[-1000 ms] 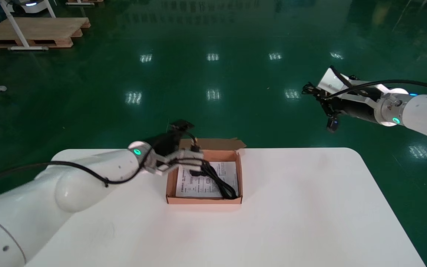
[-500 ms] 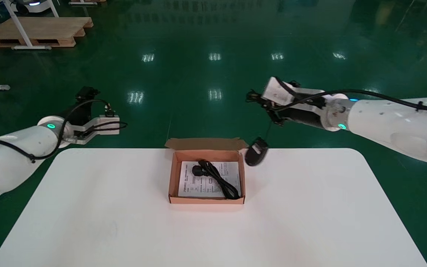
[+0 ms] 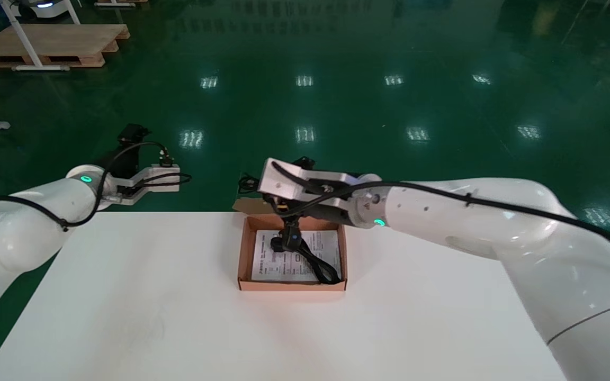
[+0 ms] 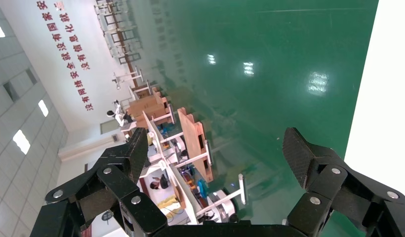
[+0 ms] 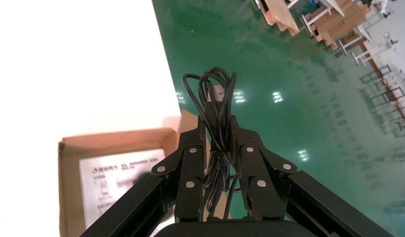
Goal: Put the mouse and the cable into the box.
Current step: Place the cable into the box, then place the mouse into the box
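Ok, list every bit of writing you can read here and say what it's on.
"没有网络安全就没有国家安": red characters on the far wall, cut off by the picture's edge; some characters are uncertain.
"信息化": part of a second red line beside it; the rest of that line is unclear.
Sheet lying in the box: black print, too small to read.
No other text can be read.

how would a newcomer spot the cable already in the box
On the white table, near its far edge, sits an open cardboard box. The thick black cable lies loose on the printed sheet inside, unlike the thin mouse cord pinched in the right gripper above.
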`<state>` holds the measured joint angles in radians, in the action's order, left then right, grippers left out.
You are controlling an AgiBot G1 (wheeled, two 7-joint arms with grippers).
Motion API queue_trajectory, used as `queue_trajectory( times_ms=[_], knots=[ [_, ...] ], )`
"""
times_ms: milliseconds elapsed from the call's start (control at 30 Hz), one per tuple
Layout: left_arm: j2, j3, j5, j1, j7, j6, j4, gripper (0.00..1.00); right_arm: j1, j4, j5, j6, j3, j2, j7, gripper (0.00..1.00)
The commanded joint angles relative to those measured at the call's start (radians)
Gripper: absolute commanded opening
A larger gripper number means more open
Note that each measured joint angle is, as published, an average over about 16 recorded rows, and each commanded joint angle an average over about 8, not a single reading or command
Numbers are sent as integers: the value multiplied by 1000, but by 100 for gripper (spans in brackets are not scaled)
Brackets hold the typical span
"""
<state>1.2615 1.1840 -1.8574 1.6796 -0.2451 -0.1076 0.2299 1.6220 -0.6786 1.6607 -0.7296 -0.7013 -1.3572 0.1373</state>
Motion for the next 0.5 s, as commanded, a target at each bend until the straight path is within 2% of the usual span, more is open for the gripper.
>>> queue_trajectory(
  times_ms=[33,233,500],
  knots=[
    [2,1,-5,1,5,0,-3,100,-23,-38,7,31,-42,-9,-29,0],
    [3,3,-18,1,20,0,-5,100,-13,-73,8,109,-165,-7,-147,0],
    [3,5,-35,2,39,-1,-2,100,-17,-15,-3,109,-300,-5,-252,0]
  ],
)
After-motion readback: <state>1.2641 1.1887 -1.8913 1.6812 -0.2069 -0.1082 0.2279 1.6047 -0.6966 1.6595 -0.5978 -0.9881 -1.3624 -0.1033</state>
